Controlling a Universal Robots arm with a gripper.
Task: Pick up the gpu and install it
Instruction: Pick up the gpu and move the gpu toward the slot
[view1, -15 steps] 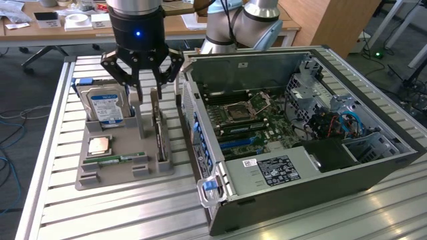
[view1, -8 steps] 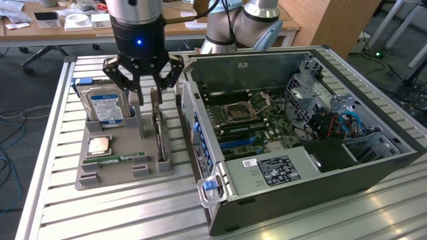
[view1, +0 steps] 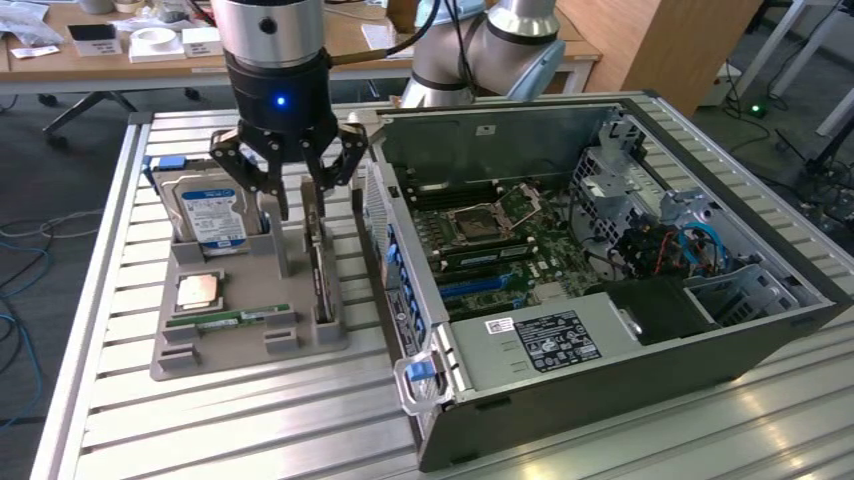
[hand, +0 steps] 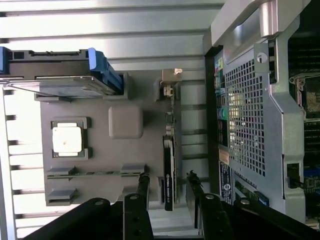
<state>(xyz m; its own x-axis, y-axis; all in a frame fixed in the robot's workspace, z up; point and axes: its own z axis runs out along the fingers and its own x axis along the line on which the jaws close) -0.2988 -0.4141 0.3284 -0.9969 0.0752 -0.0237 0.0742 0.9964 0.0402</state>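
Claw (view1: 299, 197) is hovering part open astride the gpu (view1: 318, 255), seemingly not yet gripping it; gpu is standing in its holder (view1: 240, 348), uninstalled

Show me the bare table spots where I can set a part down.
Widest free patch: bare slats of the table between the grey tray, the computer case and the near edge. Narrow strip beside the tray on the exterior view's left. Crowded: the tray-to-case gap, where the open gripper straddles the gpu.

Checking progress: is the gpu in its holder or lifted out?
In: the gpu stands on edge in the gray holder, the open tool not clamping it.
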